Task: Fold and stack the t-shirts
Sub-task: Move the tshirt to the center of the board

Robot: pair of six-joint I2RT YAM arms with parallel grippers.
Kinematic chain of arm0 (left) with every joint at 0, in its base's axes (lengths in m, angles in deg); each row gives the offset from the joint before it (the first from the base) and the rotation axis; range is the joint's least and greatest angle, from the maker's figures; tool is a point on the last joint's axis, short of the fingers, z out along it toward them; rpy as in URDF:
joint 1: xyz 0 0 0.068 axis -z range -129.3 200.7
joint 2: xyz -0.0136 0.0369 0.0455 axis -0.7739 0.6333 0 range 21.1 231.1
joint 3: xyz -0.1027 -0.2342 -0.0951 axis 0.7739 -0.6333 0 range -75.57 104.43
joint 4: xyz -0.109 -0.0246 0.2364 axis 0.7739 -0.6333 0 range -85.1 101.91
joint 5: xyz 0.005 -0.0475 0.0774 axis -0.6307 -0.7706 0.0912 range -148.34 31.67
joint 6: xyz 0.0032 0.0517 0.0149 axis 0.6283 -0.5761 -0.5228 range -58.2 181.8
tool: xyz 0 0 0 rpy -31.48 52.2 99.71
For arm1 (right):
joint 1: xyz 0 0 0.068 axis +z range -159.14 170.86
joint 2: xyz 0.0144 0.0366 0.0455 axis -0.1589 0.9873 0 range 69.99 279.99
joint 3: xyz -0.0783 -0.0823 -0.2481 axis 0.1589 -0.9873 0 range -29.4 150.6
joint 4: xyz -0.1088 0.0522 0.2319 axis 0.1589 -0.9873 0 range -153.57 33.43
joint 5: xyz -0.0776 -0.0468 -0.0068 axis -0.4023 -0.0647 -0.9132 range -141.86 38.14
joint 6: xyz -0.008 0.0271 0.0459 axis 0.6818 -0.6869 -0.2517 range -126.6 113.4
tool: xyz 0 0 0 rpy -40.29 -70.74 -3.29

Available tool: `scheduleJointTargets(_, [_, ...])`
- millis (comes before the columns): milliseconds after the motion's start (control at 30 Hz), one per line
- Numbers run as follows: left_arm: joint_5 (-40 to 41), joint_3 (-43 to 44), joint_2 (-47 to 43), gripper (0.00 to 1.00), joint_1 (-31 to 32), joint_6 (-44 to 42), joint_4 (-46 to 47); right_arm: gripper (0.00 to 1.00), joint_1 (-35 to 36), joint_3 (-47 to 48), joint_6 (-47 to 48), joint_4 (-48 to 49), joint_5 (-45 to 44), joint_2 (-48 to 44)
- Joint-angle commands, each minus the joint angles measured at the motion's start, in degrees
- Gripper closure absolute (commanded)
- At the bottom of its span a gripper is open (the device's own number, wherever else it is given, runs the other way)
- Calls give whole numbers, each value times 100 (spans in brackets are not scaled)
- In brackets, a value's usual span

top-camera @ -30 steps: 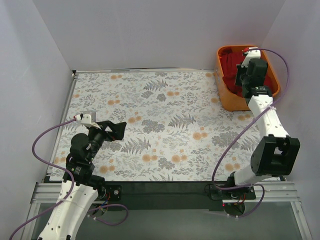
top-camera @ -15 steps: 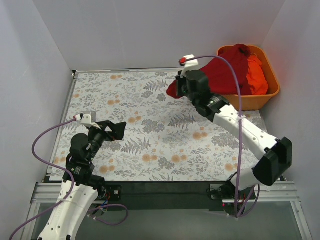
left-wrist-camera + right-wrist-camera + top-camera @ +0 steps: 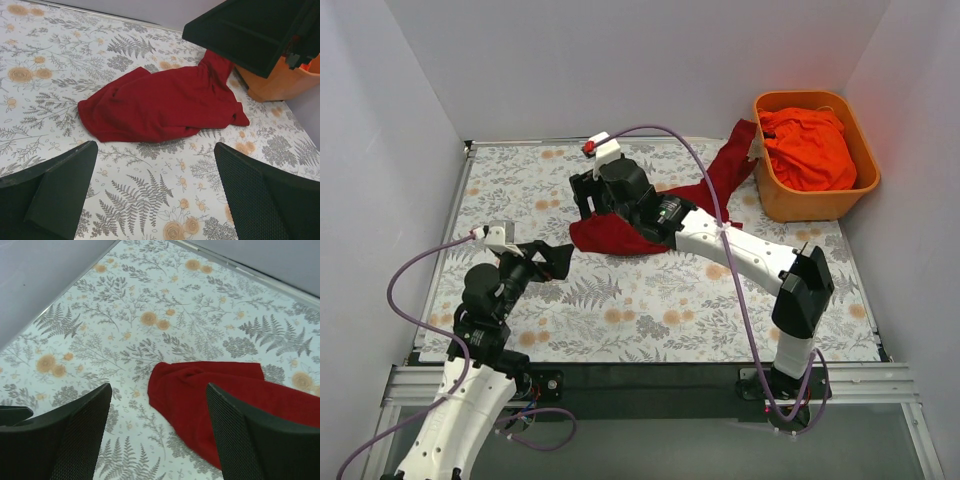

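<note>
Two shirts show: the dark red shirt lies crumpled on the floral worktop near its middle, with a long strip of it running back and right up to the left wall of the orange tub. The orange shirt sits bunched inside that tub at the far right corner. The right tool hangs over the left end of the red shirt with its fingers apart and nothing between them; the cloth lies on the worktop below, not lifted. In the top view the right arm stretches across the red shirt and hides its middle. The left tool hovers over the near left part of the worktop, fingers spread wide and empty, pointing toward the red shirt and well apart from it. Neither shirt is folded.
</note>
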Motion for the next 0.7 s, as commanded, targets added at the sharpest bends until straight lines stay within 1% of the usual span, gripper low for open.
scheduleJointTargets(0, [26,28,175,4,37,-22,-24,30,-203,-52,575,24,-232,-391])
scheduleJointTargets(67, [0,54,325,4,37,4,-24,30,-405,-493,656,-73,-233,-750])
scheduleJointTargets(100, [-53,55,404,4,37,13,-33,30,-554,-1025,665,-99,-164,-892])
scheduleJointTargets(133, [-105,72,579,4,37,13,-24,30,-929,-1300,674,-117,-32,-1171])
scheduleJointTargets(167, [-123,107,650,4,37,13,-24,30,-1142,-1556,665,-143,343,-1287])
scheduleJointTargets(200, [-158,125,720,4,37,30,-33,30,-1605,-2063,648,-169,547,-1393])
scheduleJointTargets(233, [-193,151,834,4,37,39,-33,31,-1845,-2259,639,-205,740,-1542])
scheduleJointTargets(267, [-211,160,879,4,37,39,-33,31,-2038,-2461,691,-275,1204,-1596])
scheduleJointTargets(300, [-211,160,897,4,37,39,-33,32,-2371,-2620,726,-301,1382,-1631])
scheduleJointTargets(333, [-194,152,923,4,37,22,-33,32,-2496,-2883,779,-345,1488,-1657])
scheduleJointTargets(400, [-159,152,958,4,37,4,-33,31,-2742,-3086,990,-451,1569,-1632])
scheduleJointTargets(500, [-132,143,985,4,37,-13,-50,31,-3041,-3342,1043,-547,1638,-1456])
scheduleJointTargets(567, [-150,143,1020,4,37,-22,-59,32,-3191,-3404,1052,-565,1857,-1245])
scheduleJointTargets(667, [-150,143,1037,4,37,-22,-77,33,-3315,-3352,1095,-618,1876,-903])
